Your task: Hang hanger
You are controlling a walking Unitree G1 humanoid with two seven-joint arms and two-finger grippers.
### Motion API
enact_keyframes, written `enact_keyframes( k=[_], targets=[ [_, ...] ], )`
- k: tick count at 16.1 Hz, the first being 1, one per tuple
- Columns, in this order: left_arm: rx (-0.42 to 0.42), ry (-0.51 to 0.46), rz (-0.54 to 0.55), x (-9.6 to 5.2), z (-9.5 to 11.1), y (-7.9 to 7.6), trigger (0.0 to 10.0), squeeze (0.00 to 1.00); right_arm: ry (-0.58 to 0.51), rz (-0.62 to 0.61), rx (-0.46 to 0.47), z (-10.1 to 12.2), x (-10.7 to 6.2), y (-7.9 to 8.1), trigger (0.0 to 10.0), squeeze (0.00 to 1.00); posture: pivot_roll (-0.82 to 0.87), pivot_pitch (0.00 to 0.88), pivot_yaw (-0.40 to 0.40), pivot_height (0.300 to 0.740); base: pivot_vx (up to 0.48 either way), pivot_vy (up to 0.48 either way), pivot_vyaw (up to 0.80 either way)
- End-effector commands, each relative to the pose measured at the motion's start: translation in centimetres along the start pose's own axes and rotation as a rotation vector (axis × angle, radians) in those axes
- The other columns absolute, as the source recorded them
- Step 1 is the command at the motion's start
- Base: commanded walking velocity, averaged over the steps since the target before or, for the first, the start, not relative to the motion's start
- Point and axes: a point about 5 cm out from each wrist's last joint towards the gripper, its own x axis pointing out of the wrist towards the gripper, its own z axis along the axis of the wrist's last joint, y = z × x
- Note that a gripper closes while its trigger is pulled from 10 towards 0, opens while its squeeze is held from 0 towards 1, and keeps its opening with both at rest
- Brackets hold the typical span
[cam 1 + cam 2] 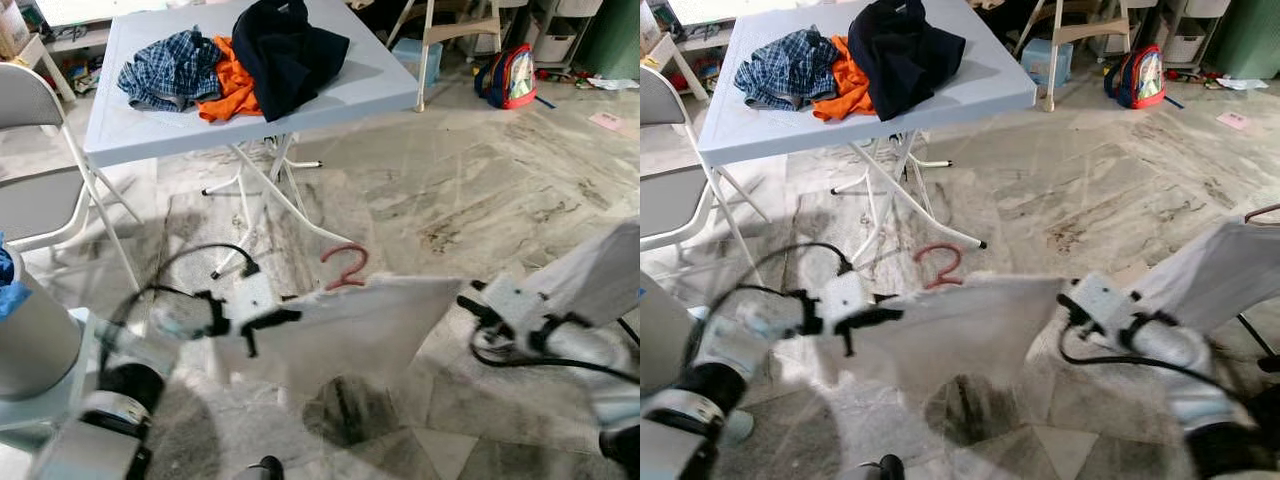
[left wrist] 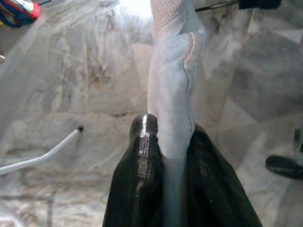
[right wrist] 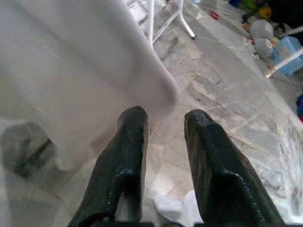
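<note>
White cloth (image 1: 340,330) on a red hanger (image 1: 343,266) hangs low over the floor, pinched in the left hand (image 2: 165,142). Right hand (image 3: 163,123), seemingly open, waits beside it; keep the garment level and taut when lifting.

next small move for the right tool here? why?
Probably ease the right tool forward and close on the white garment's free edge. Its fingers are open with the cloth just ahead, ungripped, while the left tool is shut on the other side, and the red hanger hook pokes above the cloth between them.
</note>
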Motion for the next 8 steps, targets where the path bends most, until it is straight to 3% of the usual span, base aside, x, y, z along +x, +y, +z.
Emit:
enact_keyframes(
  k=[1,4,7,8],
  targets=[
    [0.026,-0.017,0.009,-0.3,0.7,0.8,0.0,0.00,-0.006,0.064,-0.048,0.3,0.2,0.3,10.0,1.00,-0.02,0.158,0.046,0.740,0.000,0.000,0.00],
    [0.038,-0.026,0.035,-0.7,1.0,1.5,0.0,0.00,0.013,0.133,-0.096,0.3,0.3,0.2,10.0,1.00,-0.01,0.157,0.044,0.740,0.000,0.000,0.00],
    [0.017,-0.087,0.033,-0.2,1.8,1.5,0.0,0.00,-0.014,0.186,-0.071,0.6,1.0,1.2,10.0,1.00,0.00,0.157,0.044,0.740,0.000,0.000,0.00],
    [0.026,-0.103,0.013,0.0,2.1,1.3,0.0,0.00,-0.009,0.184,-0.079,0.5,1.3,1.4,10.0,0.82,0.00,0.157,0.045,0.740,0.000,0.000,0.00]
  ],
)
